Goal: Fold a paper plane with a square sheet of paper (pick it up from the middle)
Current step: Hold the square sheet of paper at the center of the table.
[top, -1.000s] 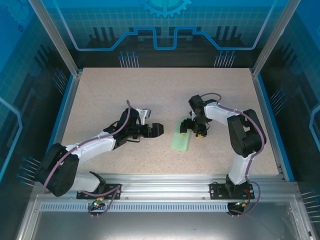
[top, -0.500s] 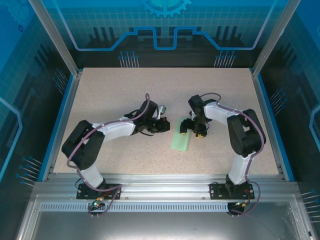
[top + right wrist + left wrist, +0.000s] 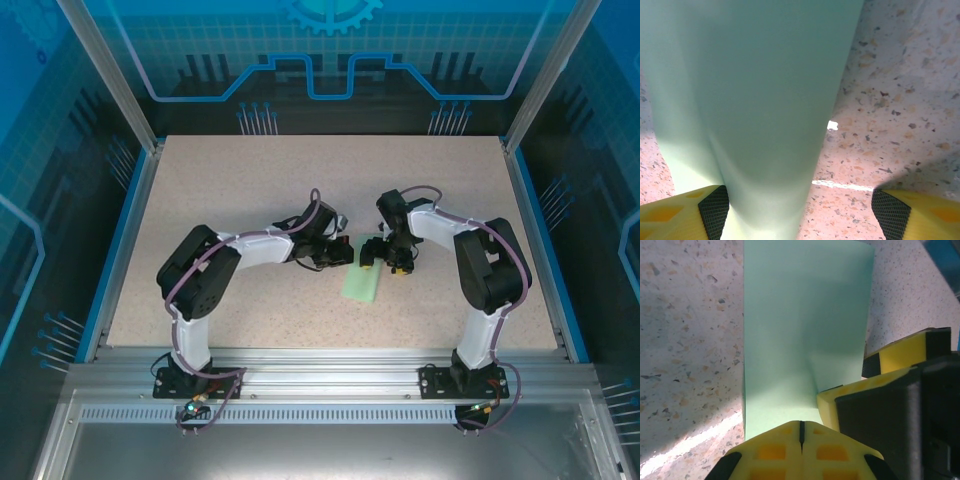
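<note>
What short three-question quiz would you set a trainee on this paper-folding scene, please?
1. True or false: the left gripper has its fingers spread wide apart.
2. The right gripper has its fingers: A) shut tight together; B) open, with the paper running between them; C) closed on a cup.
3. What colour is the sheet of paper?

Key: 1. False, its fingers are shut together at the paper's edge. 2. B. 3. Pale mint green.
</note>
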You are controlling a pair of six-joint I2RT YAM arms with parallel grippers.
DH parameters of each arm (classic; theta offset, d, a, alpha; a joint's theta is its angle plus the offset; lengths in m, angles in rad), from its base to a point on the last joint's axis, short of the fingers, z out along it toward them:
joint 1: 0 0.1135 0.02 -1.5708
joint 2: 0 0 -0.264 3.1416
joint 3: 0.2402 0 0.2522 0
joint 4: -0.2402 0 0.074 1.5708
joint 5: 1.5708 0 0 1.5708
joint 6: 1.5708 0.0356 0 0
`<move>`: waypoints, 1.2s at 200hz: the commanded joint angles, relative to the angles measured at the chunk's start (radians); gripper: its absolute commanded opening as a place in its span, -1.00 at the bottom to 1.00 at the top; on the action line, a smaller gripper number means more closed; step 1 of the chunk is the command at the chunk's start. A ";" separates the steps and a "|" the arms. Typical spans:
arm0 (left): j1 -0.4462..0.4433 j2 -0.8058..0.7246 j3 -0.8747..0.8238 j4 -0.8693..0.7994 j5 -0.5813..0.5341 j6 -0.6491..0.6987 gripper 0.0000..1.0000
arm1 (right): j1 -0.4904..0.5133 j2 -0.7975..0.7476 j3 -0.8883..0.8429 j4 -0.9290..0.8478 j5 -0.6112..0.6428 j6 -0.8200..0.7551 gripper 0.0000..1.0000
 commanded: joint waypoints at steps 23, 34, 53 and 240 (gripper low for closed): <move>-0.015 0.065 0.068 -0.047 0.023 -0.016 -1.00 | -0.002 0.079 -0.049 0.007 0.077 -0.001 0.64; -0.017 0.079 0.077 -0.052 0.023 -0.016 -1.00 | -0.002 0.080 -0.051 0.008 0.076 -0.001 0.64; -0.020 0.102 0.092 -0.071 0.020 -0.014 -1.00 | -0.002 0.079 -0.050 0.009 0.076 0.000 0.64; -0.044 0.179 0.119 -0.187 -0.049 0.032 -1.00 | -0.105 -0.293 -0.194 0.285 -0.343 0.043 -0.27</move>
